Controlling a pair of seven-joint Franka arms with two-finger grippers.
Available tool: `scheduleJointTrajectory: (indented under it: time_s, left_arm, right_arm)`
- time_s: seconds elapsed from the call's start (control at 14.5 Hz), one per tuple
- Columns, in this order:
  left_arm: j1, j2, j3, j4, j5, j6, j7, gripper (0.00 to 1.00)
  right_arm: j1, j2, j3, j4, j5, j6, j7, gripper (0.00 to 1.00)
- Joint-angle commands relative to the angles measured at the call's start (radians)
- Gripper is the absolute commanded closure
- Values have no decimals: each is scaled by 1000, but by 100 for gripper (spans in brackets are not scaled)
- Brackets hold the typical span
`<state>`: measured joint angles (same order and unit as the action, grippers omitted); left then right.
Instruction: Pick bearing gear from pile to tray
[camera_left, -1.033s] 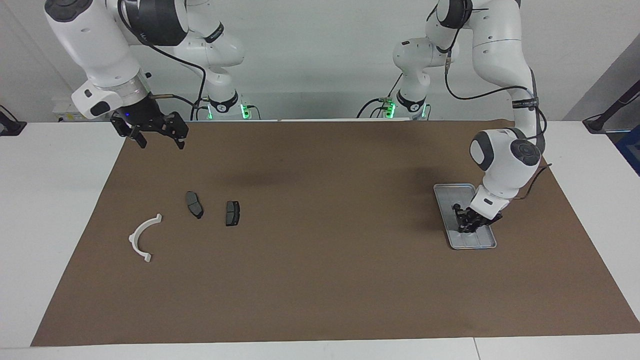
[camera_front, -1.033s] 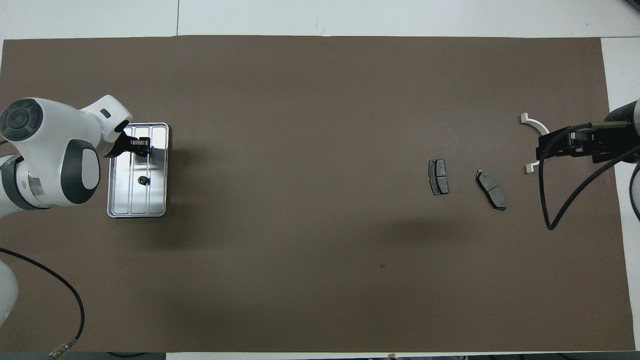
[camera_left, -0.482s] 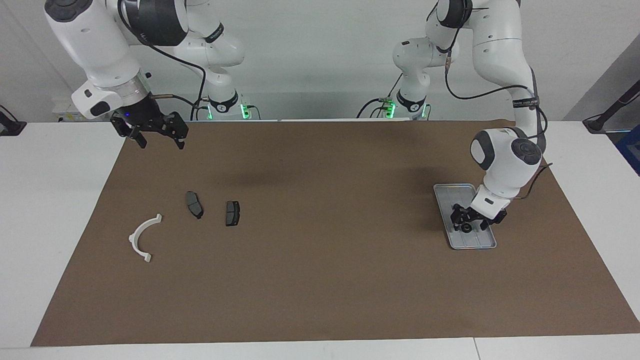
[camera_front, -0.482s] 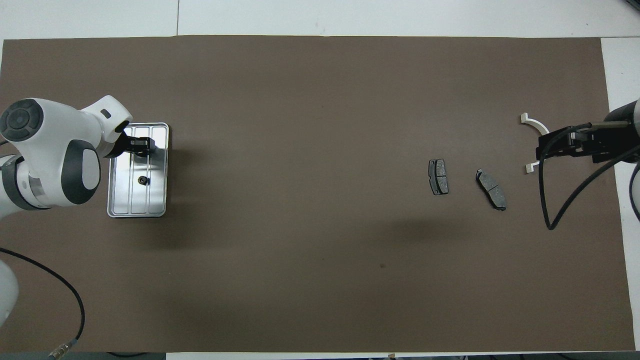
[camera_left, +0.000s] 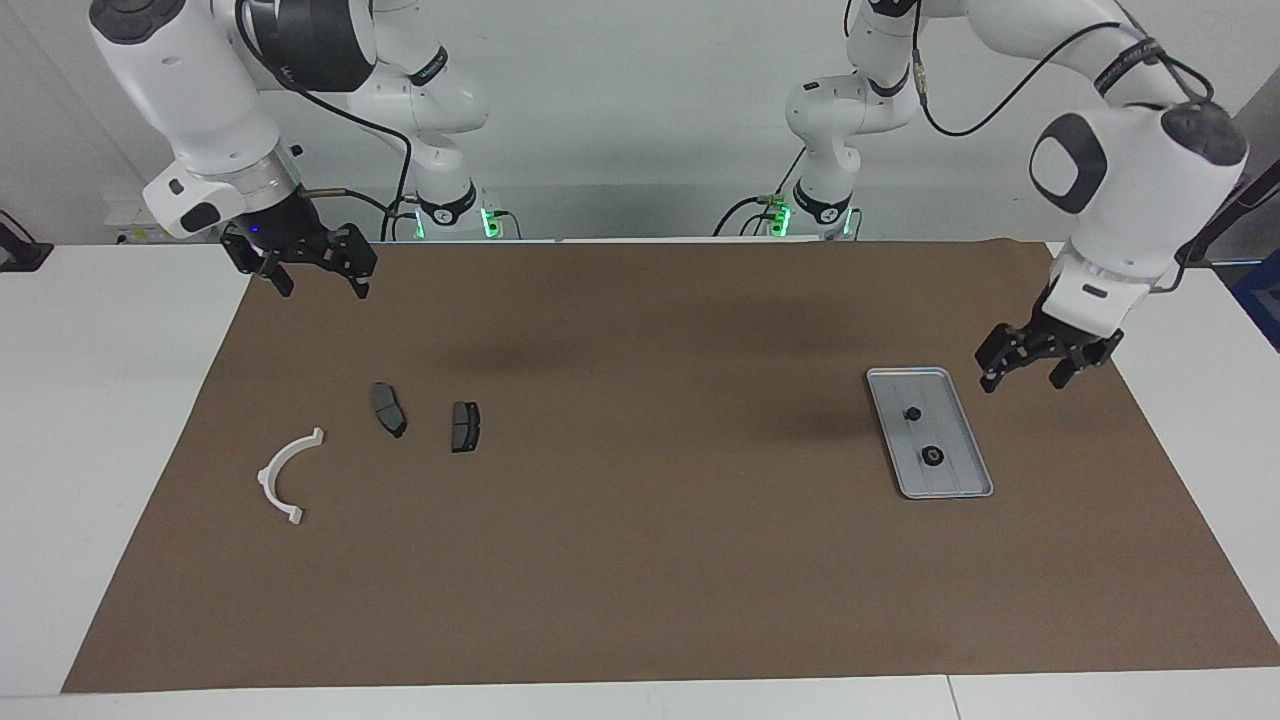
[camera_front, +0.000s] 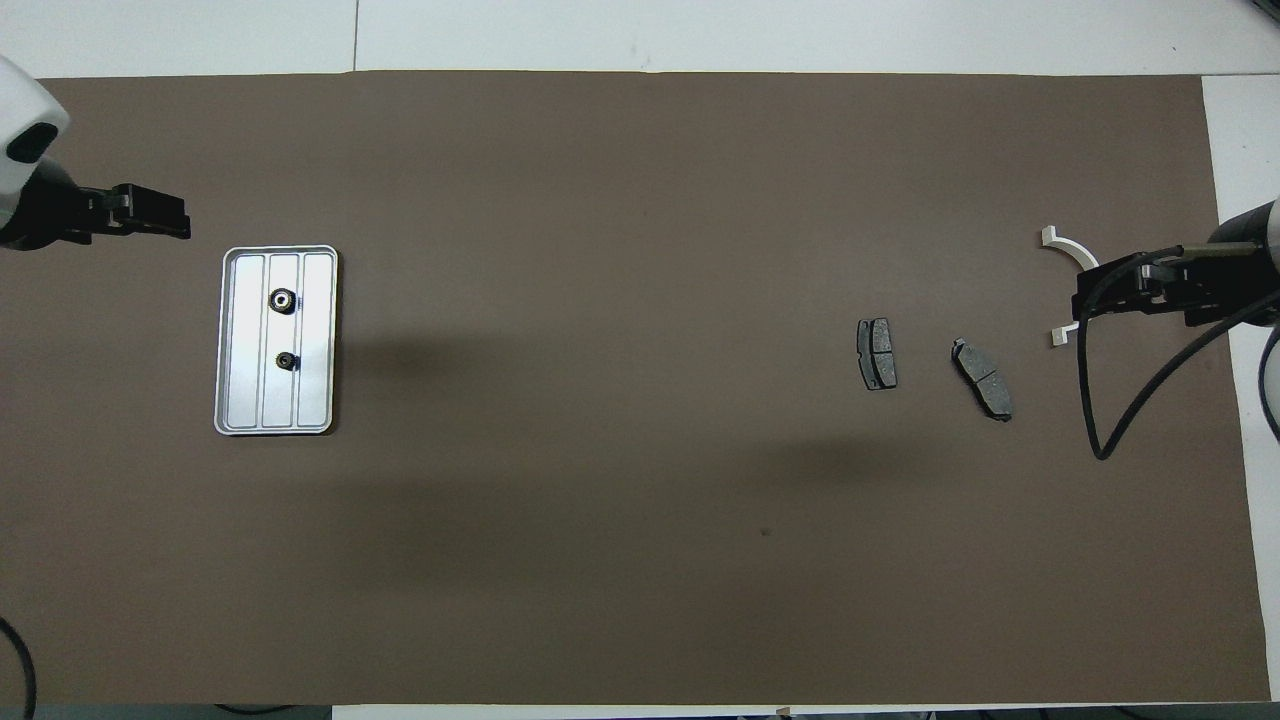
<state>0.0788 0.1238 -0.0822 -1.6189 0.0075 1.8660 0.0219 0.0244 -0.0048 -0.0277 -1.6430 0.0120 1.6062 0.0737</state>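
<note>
The silver tray (camera_left: 905, 383) lies on the brown mat at the left arm's end and shows in the overhead view too (camera_front: 315, 400). Two small black gears lie in it, one (camera_left: 912, 412) nearer to the robots than the other (camera_left: 933, 457); they also show from overhead (camera_front: 287, 361) (camera_front: 282, 299). My left gripper (camera_left: 1022, 383) (camera_front: 160, 212) is open and empty, high above the tray. The pile holds a white half-ring bracket (camera_left: 287, 475) and two dark brake pads (camera_left: 389, 409) (camera_left: 465, 426). My right gripper (camera_left: 320, 283) (camera_front: 1080, 300) waits open over the mat's edge.
The brown mat (camera_left: 640, 560) covers most of the white table. In the overhead view the right gripper and its cable cover part of the bracket (camera_front: 1062, 243). The brake pads (camera_front: 877, 353) (camera_front: 983, 378) lie side by side, toward the tray from the bracket.
My left gripper has let go of a gear in the tray and risen straight up. The right arm has not moved.
</note>
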Motion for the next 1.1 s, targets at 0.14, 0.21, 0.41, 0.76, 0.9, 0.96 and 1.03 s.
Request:
scheduleJointTrajectory:
  time_s: [0.14, 0.21, 0.41, 0.76, 0.9, 0.96, 1.03]
  left_arm:
    - [-31, -219, -2, -169, -6, -106, -37, 0]
    - [-51, -236, -2, -179, -6, -111, -51, 0]
    - [-134, -239, -4, -168, -12, -110, -108, 0]
    - [-174, -253, -4, -180, -18, -117, -114, 0]
    - [-168, -251, 7, -174, -18, -129, -106, 0]
    - [-154, -250, 7, -168, -15, -154, -106, 0]
    - [-148, -245, 7, -156, -11, -183, -106, 0]
  right_arm:
    - [-9, -11, 5, -3, 5, -3, -21, 0]
    - [-11, -11, 5, -3, 5, -3, -21, 0]
    - [-11, -11, 5, -1, 5, -3, -21, 0]
    - [-11, -11, 5, -3, 5, -5, -21, 0]
    - [-11, -11, 5, -3, 5, -5, -21, 0]
    - [-11, -11, 5, -3, 5, -5, -21, 0]
    - [-11, -11, 5, -3, 5, -5, -21, 0]
